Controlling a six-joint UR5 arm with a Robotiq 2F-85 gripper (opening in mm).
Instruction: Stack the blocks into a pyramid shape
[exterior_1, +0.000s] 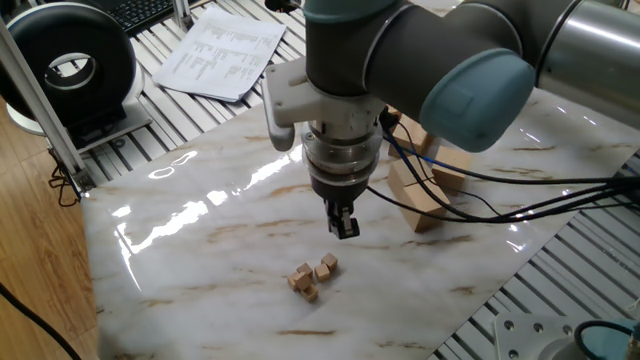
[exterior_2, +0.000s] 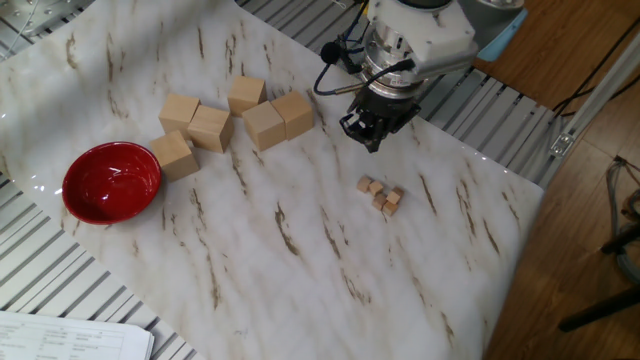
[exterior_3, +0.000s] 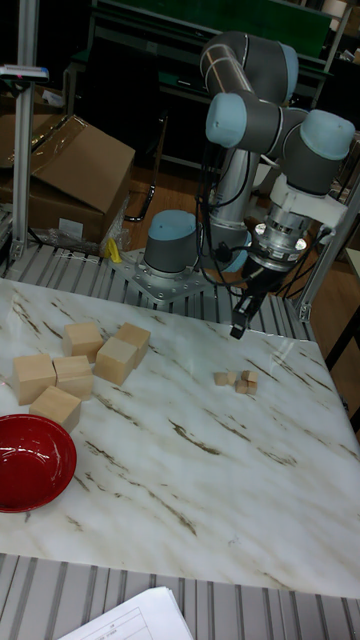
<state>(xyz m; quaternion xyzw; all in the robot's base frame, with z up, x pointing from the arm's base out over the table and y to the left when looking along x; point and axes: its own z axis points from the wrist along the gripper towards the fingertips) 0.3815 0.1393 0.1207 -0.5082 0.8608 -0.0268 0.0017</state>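
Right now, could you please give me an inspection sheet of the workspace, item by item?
Surface: marble-pattern table top, glare patches.
Job's things: tiny cubes clustered on the table; whether any is stacked, too small to tell.
Clutter: six large wooden blocks grouped; red bowl beside them; papers off the marble.
Grippers: gripper above the table, apart from the cubes, nothing seen in it; open or shut cannot be told.
Cables: black and blue cables trail from the wrist over the table.
Surroundings: cardboard box, black reel.
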